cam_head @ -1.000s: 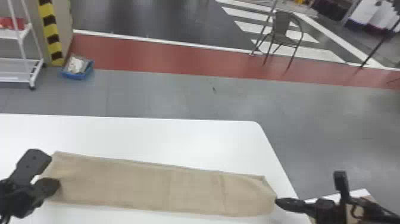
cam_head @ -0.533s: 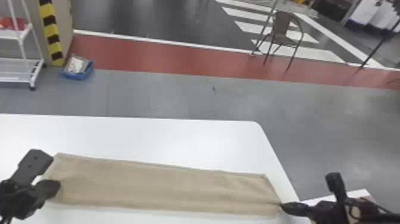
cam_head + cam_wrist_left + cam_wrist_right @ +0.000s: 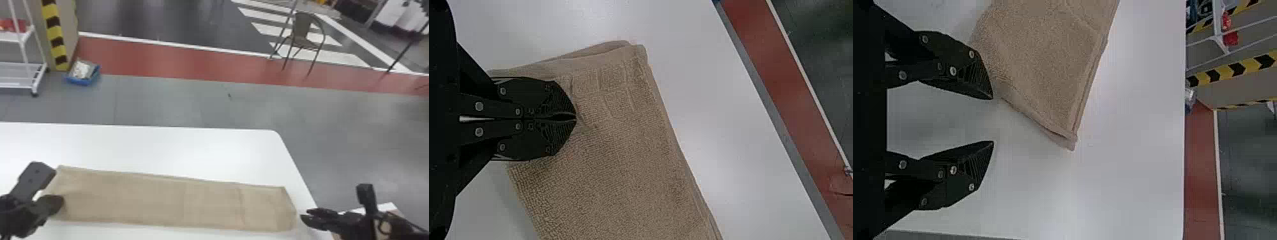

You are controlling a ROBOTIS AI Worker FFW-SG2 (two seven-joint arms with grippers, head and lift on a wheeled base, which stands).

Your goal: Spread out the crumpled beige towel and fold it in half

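Observation:
The beige towel (image 3: 153, 199) lies as a long, flat folded strip along the front of the white table. At its left end, my left gripper (image 3: 60, 204) is over the cloth; in the left wrist view the left gripper (image 3: 575, 119) has its fingers closed on the towel (image 3: 614, 165) near a layered corner. Just off the strip's right end is my right gripper (image 3: 303, 217). The right wrist view has the right gripper (image 3: 993, 120) open with bare table between its fingers, one fingertip beside the towel's edge (image 3: 1048, 65).
The white table (image 3: 159, 146) has a rounded far right corner, its right edge running close by my right gripper. Beyond it on the floor are a chair (image 3: 303, 35), a blue bin (image 3: 83, 75) and a white wheeled rack (image 3: 24, 73).
My right gripper was at the towel's right end half a second ago, with the cloth drawn toward it; now it has let go and sits slightly apart. The left one has not visibly moved.

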